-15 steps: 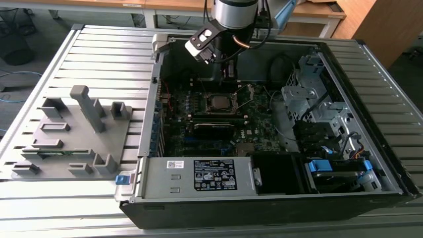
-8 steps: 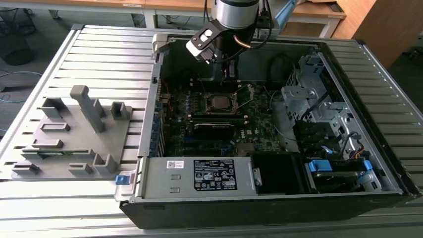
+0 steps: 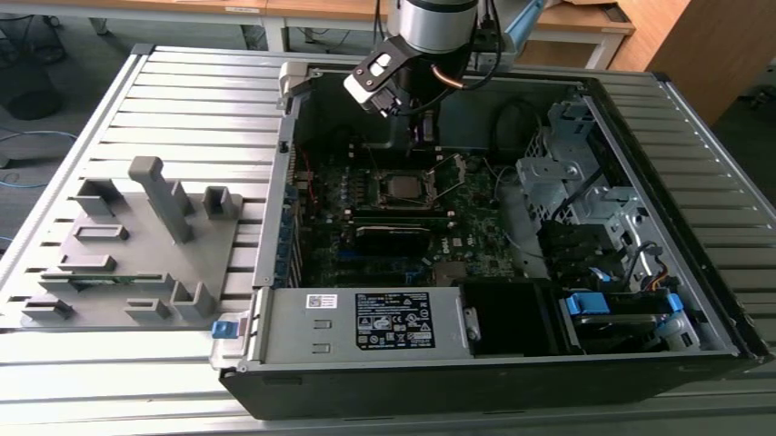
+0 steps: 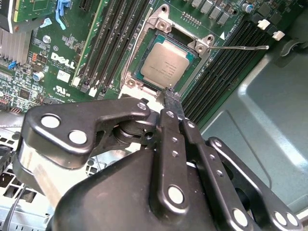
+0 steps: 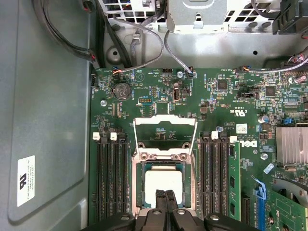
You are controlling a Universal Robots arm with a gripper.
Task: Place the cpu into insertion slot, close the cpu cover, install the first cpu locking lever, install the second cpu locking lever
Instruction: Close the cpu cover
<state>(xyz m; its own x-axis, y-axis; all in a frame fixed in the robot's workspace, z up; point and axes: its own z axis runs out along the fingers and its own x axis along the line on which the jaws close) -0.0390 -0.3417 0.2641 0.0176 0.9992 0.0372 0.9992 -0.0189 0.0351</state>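
Cpu, a small flat square chip with a silvery-grey metal top [image 4: 168, 66], lies flat inside the insertion slot [image 4: 139, 50], a square socket with a metal rim set in the green circuit board [image 5: 144, 91]. In the first wrist view the chip [image 5: 156, 183] sits between two banks of long narrow black slots [image 5: 110, 173].

The cpu cover, a thin silvery metal frame with a square window [image 5: 163, 119], is swung up and open, off the chip, with the board showing through its window. A thin metal wire lever [image 4: 240, 47] sticks out sideways from one corner of the socket, unlatched.

The black hand [image 4: 171, 95] hangs over the socket, its two slim fingers [image 5: 169, 202] drawn narrow, pressed together with nothing between them. Whether the fingertips touch the chip or the rim cannot be told.

In the exterior view the hand [image 3: 422, 136] reaches down into an open black and grey computer case [image 3: 485, 381], just above the chip [image 3: 401, 188]. The case lies on a slatted light-grey metal table [image 3: 182, 100]. A grey moulded fixture with upright posts [image 3: 134, 245] sits beside it on the exterior view's left.
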